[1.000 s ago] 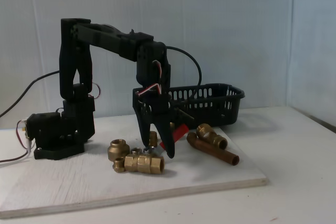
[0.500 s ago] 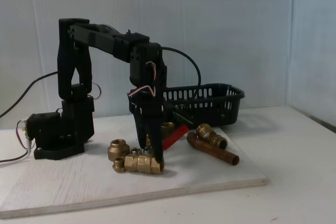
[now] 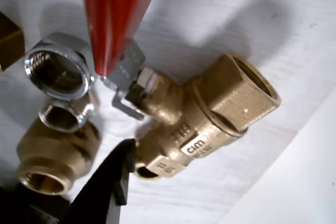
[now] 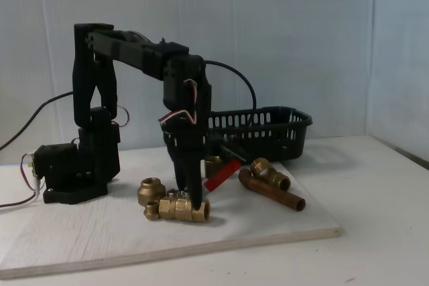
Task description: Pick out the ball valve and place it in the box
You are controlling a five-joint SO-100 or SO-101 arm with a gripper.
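- Currently the gripper (image 4: 192,200) is down over the ball valve (image 4: 184,208), which lies on the white board (image 4: 100,232); the jaws are at least partly open, but their exact spacing cannot be told.
- Wrist view: one dark fingertip (image 3: 113,174) sits right at the brass body (image 3: 205,119); contact is unclear. The red lever (image 3: 113,14) runs up and away.
- Left of the claw: small brass couplings (image 4: 150,191), close by.
- Right: copper pipe (image 4: 271,191), then open board.
- Behind the claw: the box (image 4: 268,132).
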